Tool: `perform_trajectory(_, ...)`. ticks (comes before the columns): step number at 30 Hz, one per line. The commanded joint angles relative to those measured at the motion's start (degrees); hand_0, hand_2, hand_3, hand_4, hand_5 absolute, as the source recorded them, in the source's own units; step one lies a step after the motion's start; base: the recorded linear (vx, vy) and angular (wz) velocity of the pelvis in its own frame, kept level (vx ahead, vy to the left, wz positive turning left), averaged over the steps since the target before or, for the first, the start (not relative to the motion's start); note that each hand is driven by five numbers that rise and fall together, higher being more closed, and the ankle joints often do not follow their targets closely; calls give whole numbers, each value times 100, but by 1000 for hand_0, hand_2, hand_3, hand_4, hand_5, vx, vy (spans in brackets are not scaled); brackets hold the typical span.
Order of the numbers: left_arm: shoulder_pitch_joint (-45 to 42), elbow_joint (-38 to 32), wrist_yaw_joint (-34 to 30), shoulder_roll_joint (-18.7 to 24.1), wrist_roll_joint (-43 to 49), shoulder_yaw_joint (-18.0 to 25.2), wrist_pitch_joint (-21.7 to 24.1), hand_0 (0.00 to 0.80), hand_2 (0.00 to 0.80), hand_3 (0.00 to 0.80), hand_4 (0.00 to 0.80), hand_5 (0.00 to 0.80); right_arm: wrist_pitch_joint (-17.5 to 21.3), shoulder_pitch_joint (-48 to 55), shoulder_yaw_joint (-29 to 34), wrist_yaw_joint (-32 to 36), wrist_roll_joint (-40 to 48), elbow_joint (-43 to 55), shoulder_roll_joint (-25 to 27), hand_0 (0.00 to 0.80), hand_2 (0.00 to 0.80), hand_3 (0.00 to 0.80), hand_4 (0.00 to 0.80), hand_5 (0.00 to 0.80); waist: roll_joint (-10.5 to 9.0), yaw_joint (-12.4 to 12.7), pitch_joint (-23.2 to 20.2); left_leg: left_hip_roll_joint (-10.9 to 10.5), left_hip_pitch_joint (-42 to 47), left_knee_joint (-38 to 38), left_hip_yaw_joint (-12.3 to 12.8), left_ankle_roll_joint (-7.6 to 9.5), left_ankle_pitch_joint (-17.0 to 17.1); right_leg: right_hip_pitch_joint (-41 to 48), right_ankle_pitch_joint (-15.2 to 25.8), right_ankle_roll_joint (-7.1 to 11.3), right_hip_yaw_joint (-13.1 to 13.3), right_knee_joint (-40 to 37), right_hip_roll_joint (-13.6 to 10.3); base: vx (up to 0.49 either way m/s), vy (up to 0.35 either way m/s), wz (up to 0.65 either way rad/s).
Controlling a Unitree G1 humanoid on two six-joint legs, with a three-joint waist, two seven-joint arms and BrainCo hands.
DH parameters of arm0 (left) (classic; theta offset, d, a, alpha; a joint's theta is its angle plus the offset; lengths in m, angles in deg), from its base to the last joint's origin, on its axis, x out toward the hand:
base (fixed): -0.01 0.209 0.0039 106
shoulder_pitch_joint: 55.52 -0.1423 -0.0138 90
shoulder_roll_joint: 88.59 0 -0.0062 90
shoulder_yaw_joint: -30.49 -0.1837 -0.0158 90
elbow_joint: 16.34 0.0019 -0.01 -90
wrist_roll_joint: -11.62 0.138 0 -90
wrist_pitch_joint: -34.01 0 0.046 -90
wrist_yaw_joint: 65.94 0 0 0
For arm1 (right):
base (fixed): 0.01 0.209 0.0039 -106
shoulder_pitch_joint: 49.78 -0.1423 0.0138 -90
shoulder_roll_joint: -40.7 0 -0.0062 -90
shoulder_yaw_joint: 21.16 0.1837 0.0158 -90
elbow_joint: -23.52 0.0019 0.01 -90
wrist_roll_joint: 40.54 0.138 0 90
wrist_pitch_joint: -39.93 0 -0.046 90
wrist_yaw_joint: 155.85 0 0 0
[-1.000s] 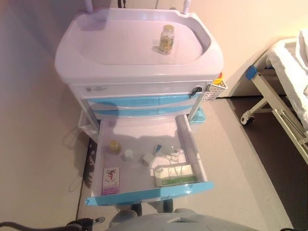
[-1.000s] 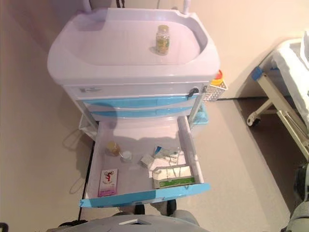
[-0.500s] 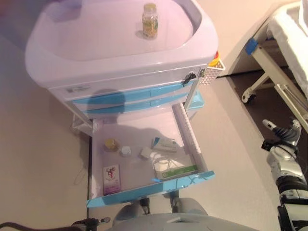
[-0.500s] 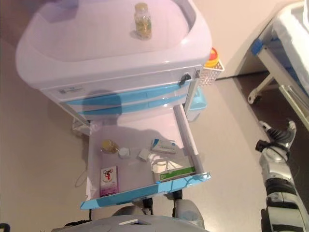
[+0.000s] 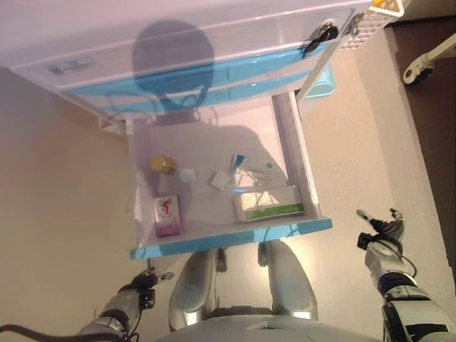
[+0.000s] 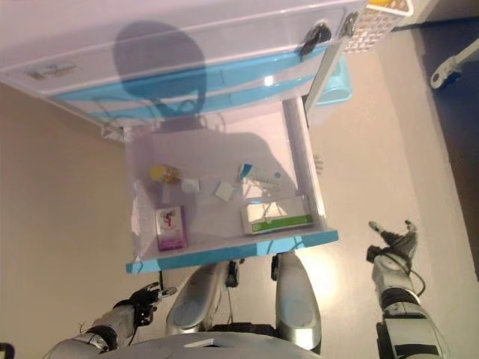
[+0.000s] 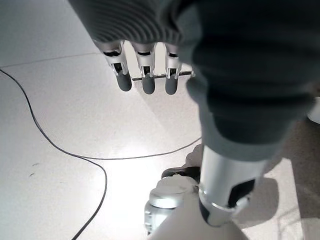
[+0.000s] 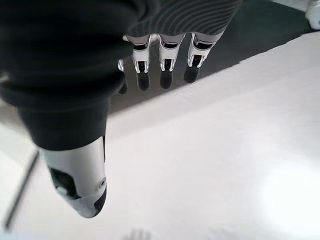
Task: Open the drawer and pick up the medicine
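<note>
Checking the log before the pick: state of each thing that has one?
Bottom drawer: pulled open, medicines inside.
Upper drawers: closed.
Pink box: lying flat in the drawer.
Green-and-white box: lying flat in the drawer.
Left hand: open, empty.
Right hand: open, empty.

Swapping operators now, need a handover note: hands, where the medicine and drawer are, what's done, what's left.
Left hand: open, empty, low at the robot's left side, below the drawer front.
Right hand: open, empty, out to the right of the drawer.
Drawer: pulled open. Inside: pink box, green-and-white box, white-and-blue box, yellow-capped bottle, small white items.
Done: drawer open.
Left: reach in and pick up medicine; neither hand is near it yet.
</note>
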Motion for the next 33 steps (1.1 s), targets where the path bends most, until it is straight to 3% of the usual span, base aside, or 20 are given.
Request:
perform_trajectory(1,-386,-29,63,27,207,-217,178,0,0,0,0,0,376,530,-396,-27,-357,-5,73,0,0,0,0,0,66,162,-385,27,-663,523,-256,27,28,-339,-730,-163,-324,1442,-41,0,-76,11)
perform_trajectory(6,-320,-23,-39,35,539,-363,191,0,0,0,0,0,306,598,-709,151,-534,-176,-32,0,0,0,0,0,41,172,-375,35,-961,981,-223,61,-127,-577,-924,-253,-425,1874,-93,-10,-39,18)
perform_trajectory(12,-164,-94,-81,13,1431,-834,276,0,0,0,0,0,325,555,-1228,242,-1068,-32,-83,0,0,0,0,0,-64,115,-385,49,-1243,1490,-167,131,-355,-900,-1087,-328,-327,2381,-27,5,-5,7)
perform_trajectory(15,-28,-245,-287,50,1902,-1245,399,0,0,0,0,0,256,519,-1426,286,-1188,91,-95,0,0,0,0,0,-101,34,-382,74,-1287,1572,-103,162,-409,-1034,-1073,-316,-213,2485,45,21,24,-15)
perform_trajectory(16,23,-304,-318,47,2018,-1371,403,0,0,0,0,0,231,520,-1473,315,-1179,117,-97,0,0,0,0,0,-122,-4,-362,61,-1241,1666,-97,147,-581,-1023,-1216,-266,-139,2593,59,55,51,-23)
perform_trajectory(20,394,-639,-382,147,2550,-1973,555,0,0,0,0,0,184,485,-1675,439,-1303,184,-77,0,0,0,0,0,-137,-181,-353,128,-1230,1645,63,167,-595,-1112,-1112,-204,10,2531,145,11,80,-23)
perform_trajectory(24,799,-988,-860,312,2425,-2368,321,0,0,0,0,0,105,464,-1799,537,-1410,244,-15,0,0,0,0,0,-123,-389,-334,206,-1181,1644,243,166,-616,-1141,-973,-121,157,2403,187,17,95,-37)
perform_trajectory(33,1655,-1641,-1558,1097,2576,-2439,-491,0,0,0,0,0,-180,587,-1772,691,-1419,531,329,0,0,0,0,0,-53,-826,-341,298,-1132,1686,641,158,-701,-1184,-708,-30,481,2012,232,16,93,-28)
